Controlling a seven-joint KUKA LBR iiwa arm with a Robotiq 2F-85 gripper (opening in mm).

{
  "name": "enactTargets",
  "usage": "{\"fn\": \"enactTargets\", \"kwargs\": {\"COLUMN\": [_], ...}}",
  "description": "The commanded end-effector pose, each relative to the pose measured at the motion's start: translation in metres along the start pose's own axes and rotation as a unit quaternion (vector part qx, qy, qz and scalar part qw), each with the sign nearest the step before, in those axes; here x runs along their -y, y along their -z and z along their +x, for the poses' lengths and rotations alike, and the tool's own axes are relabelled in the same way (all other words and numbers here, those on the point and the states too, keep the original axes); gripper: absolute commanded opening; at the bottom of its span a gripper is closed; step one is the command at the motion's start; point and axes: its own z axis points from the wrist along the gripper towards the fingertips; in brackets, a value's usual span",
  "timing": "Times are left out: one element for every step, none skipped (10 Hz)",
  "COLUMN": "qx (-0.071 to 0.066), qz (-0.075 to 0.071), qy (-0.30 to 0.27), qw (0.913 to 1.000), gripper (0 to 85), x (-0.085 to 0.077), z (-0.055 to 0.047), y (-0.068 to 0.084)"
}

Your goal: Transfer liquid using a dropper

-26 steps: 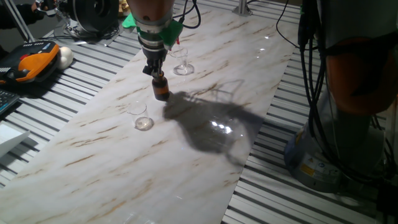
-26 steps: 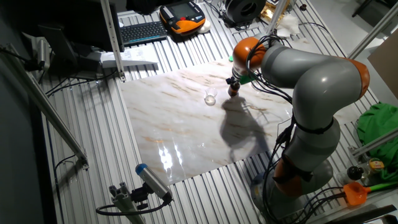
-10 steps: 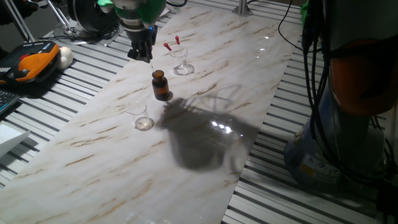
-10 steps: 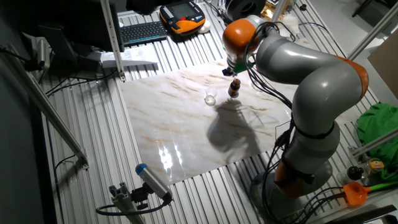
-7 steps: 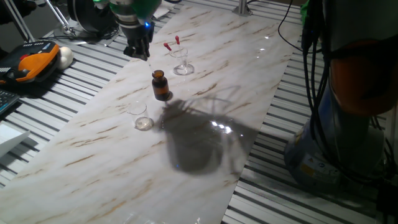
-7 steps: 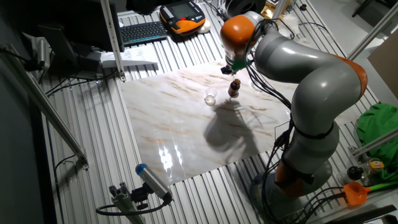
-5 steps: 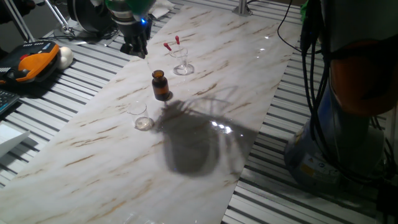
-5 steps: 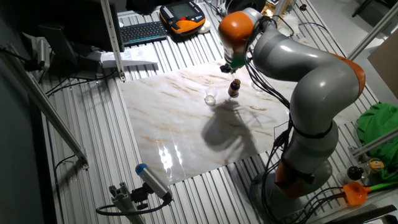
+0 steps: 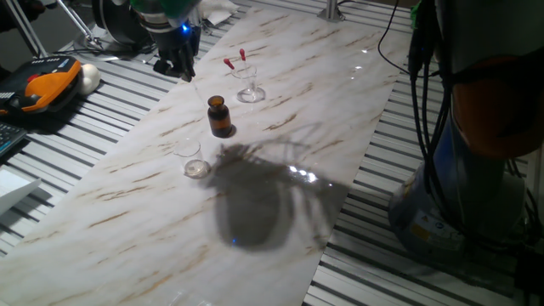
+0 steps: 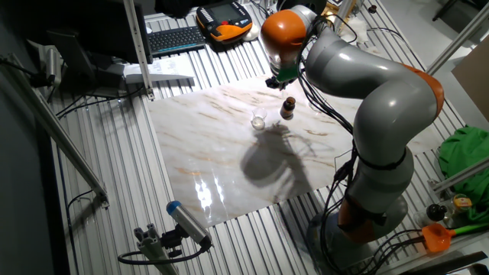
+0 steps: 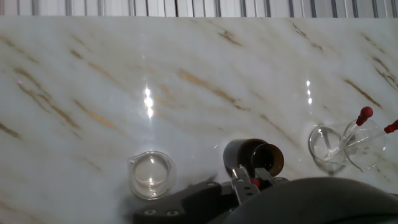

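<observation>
amber bottle, small glass dish, keyboard

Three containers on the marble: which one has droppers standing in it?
The stemmed glass, farthest back past the amber bottle. Two red-bulbed droppers lean in it. The small beaker nearer the front looks empty, and the bottle is brown, not clear.

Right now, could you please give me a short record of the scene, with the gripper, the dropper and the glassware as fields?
gripper: gripper raised above the marble table, beside the bottle
held item: dropper between the fingers, red bulb just visible
amber bottle: amber bottle upright, open
small glass cup: small glass cup upright, apart from the bottle
holder glass: holder glass with two spare droppers, red bulbs up
</observation>
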Motion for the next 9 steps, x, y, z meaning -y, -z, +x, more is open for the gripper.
{"fn": "enactTargets", "kwargs": {"qx": [-0.003,-0.005,-0.007,-0.009,-0.010,-0.010,-0.012,-0.013,-0.013], "qz": [-0.004,-0.003,-0.001,0.000,0.000,-0.002,-0.003,-0.005,-0.005], "qy": [-0.004,-0.008,-0.013,-0.017,-0.020,-0.024,-0.030,-0.033,-0.036], "qw": [1.0000,1.0000,0.9999,0.9998,0.9998,0.9997,0.9995,0.9993,0.9993], "gripper": [17.0,17.0,17.0,17.0,17.0,17.0,17.0,17.0,17.0], "x": [-0.003,-0.007,-0.012,-0.016,-0.020,-0.025,-0.030,-0.033,-0.036], "z": [0.000,0.000,0.001,0.001,0.000,0.001,0.003,0.005,0.007], "y": [0.001,0.004,0.006,0.008,0.009,0.009,0.010,0.009,0.007]}}
